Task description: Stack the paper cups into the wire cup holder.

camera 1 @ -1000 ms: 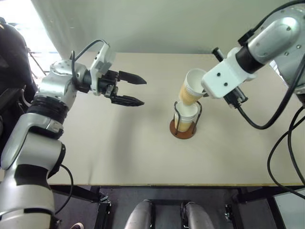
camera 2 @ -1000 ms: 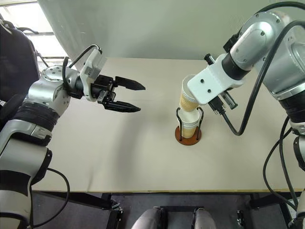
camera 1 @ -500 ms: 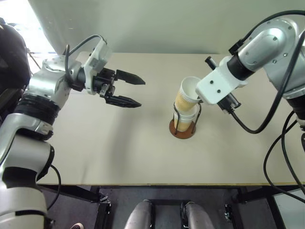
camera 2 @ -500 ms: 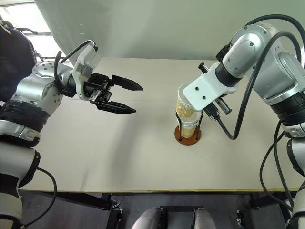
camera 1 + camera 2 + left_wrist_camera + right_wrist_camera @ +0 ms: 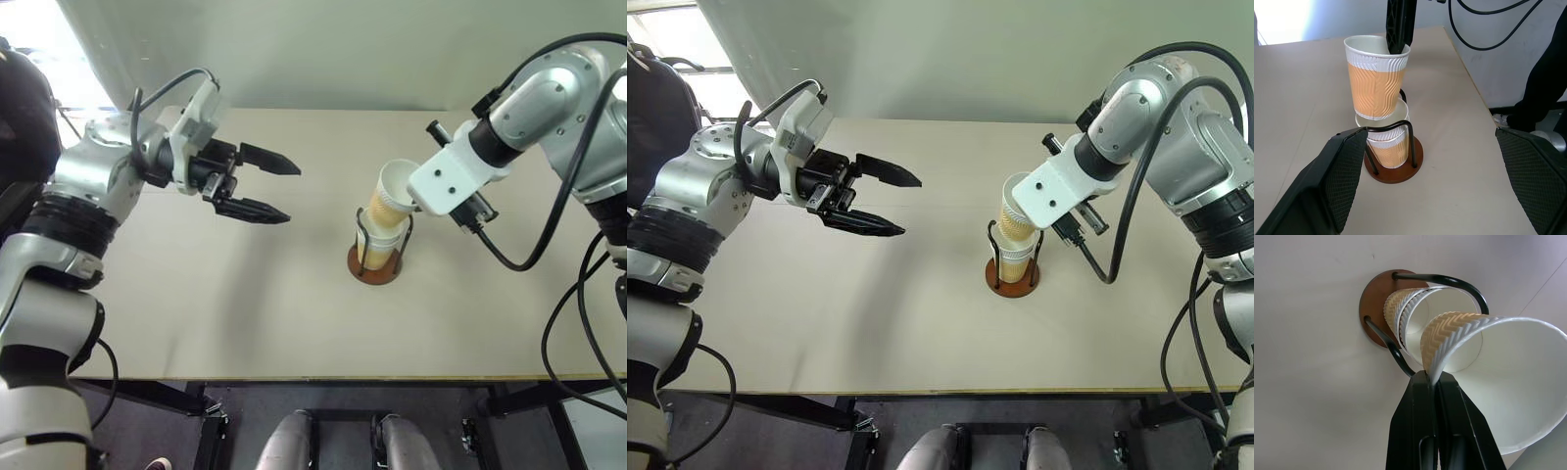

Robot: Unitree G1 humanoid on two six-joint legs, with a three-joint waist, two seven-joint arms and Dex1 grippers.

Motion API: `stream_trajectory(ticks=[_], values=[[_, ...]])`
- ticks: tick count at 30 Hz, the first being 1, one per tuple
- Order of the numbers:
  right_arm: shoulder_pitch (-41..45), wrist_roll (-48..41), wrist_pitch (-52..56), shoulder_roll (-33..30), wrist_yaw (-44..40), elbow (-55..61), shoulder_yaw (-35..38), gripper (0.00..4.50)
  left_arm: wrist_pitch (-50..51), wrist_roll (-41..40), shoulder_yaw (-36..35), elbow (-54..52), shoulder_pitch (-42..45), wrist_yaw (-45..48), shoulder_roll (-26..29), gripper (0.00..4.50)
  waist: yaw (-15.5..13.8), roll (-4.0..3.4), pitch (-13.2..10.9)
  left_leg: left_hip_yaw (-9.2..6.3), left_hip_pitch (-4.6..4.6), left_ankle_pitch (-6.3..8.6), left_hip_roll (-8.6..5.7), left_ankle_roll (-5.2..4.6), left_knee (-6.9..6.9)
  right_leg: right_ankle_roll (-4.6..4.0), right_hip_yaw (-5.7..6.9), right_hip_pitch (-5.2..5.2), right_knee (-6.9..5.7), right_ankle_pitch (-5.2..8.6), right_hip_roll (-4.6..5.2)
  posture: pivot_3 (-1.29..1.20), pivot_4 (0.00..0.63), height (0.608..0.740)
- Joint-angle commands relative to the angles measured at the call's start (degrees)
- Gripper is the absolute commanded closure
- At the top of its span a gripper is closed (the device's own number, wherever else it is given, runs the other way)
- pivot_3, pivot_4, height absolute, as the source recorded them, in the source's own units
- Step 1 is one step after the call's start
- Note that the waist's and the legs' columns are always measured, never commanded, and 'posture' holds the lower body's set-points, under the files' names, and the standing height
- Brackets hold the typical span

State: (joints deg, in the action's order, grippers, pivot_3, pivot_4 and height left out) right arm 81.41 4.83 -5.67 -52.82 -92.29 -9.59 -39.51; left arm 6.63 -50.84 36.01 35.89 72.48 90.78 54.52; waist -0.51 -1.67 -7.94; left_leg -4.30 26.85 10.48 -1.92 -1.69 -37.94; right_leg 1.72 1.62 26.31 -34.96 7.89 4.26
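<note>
The wire cup holder [image 5: 375, 266], a reddish-brown disc with black wire loops, stands on the table right of centre. Two paper cups [image 5: 382, 242] sit nested in it. A third paper cup [image 5: 393, 190] hangs tilted just above them, its bottom at the mouth of the stack. My right gripper [image 5: 1434, 378] is shut on that cup's wall at the rim, one finger [image 5: 1399, 27] reaching inside. My left gripper [image 5: 282, 186] hovers open and empty well to the left of the holder, pointing toward it.
The tan table [image 5: 255, 313] ends in a front edge near me and a pale wall behind. Black cables [image 5: 549, 245] hang from my right arm beside the holder. A dark figure [image 5: 1542, 83] stands off the table's side.
The held cup has dipped slightly toward the stack and tilted a little more. The view has not shifted. My left gripper has stayed in place, still open.
</note>
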Motion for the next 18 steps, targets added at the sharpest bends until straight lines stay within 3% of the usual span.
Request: stream_trajectory(ticks=[1,13,16,18], values=[[0.0,-0.9,0.3,-1.2,-0.2,2.2,-0.4,4.49,0.3,-1.1,-0.5,-1.6,0.2,1.7,1.3,0.0,0.0,0.0,0.0,-0.03,0.01,0.0,0.01,0.0,-0.01,0.0,-0.02,0.0,0.01,0.0,0.03,0.0,0.15,0.74],[-1.7,0.9,-0.1,0.9,-0.2,2.8,0.5,4.49,0.5,-0.9,-0.7,-1.7,0.1,1.7,1.0,0.0,0.0,0.0,0.0,-0.01,0.0,-0.03,0.01,0.0,-0.01,-0.02,-0.01,0.0,-0.01,-0.01,0.02,0.0,0.15,0.74],[-2.2,2.2,-0.2,2.1,-0.2,2.0,1.6,3.9,0.5,-0.9,-0.7,-1.9,-0.1,1.7,1.1,0.0,0.1,0.0,0.0,-0.03,-0.03,-0.03,0.02,0.0,-0.01,-0.05,-0.01,0.0,-0.02,-0.03,0.02,0.0,0.15,0.74],[-2.5,3.0,-0.2,3.1,-0.2,1.6,2.7,3.28,0.5,-0.8,-0.7,-1.9,-0.2,1.7,1.1,0.0,0.1,0.0,0.0,-0.02,-0.03,-0.04,0.03,0.01,0.0,-0.06,0.01,0.0,-0.03,-0.04,0.01,0.0,0.15,0.74]])
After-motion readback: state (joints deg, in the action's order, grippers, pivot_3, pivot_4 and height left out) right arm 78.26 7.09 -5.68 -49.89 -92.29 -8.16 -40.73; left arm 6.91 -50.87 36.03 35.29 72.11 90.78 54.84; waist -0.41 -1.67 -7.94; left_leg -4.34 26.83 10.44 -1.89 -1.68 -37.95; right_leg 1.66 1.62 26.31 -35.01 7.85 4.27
